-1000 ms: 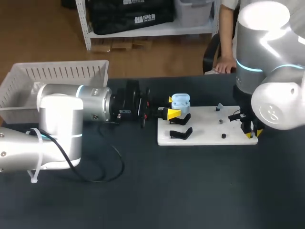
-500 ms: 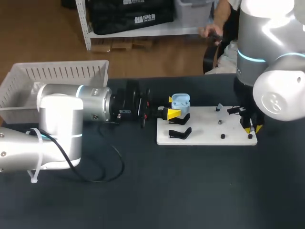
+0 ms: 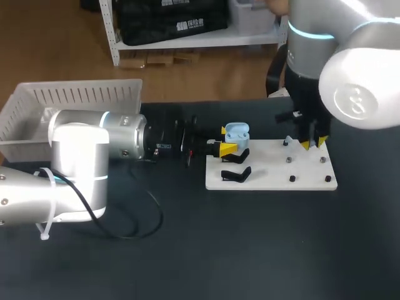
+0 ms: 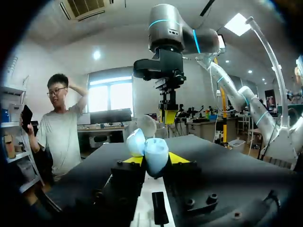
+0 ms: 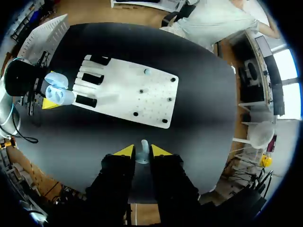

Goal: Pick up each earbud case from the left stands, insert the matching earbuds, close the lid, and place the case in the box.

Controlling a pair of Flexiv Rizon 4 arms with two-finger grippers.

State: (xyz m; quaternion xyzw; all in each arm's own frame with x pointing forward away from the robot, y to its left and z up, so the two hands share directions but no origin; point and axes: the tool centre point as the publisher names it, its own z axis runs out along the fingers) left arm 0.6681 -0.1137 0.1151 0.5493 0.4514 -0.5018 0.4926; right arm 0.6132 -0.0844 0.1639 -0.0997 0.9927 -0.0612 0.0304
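Observation:
A light blue earbud case [image 3: 236, 133] with its lid up sits at the left end of the white board [image 3: 269, 181], and my left gripper [image 3: 226, 141] is shut on its sides. The left wrist view shows the case [image 4: 150, 155] between the yellow tips of that gripper [image 4: 155, 161]. My right gripper [image 3: 312, 144] hangs above the board's back right part. From the right wrist, this gripper [image 5: 142, 150] is shut on a small pale earbud [image 5: 142, 143]. Another pale earbud [image 5: 147, 72] stands on a peg on the board [image 5: 118, 101].
Three black stands [image 3: 236, 175] lie on the board's left part, and small dark pegs [image 3: 292, 179] dot its right part. A white slatted box [image 3: 75, 100] sits at the back left. A black cable [image 3: 147, 219] loops on the dark table beside my left arm.
My right arm has risen from the board's front right corner and swung back and left, with the earbud between its fingers. The left arm and the case have stayed put.

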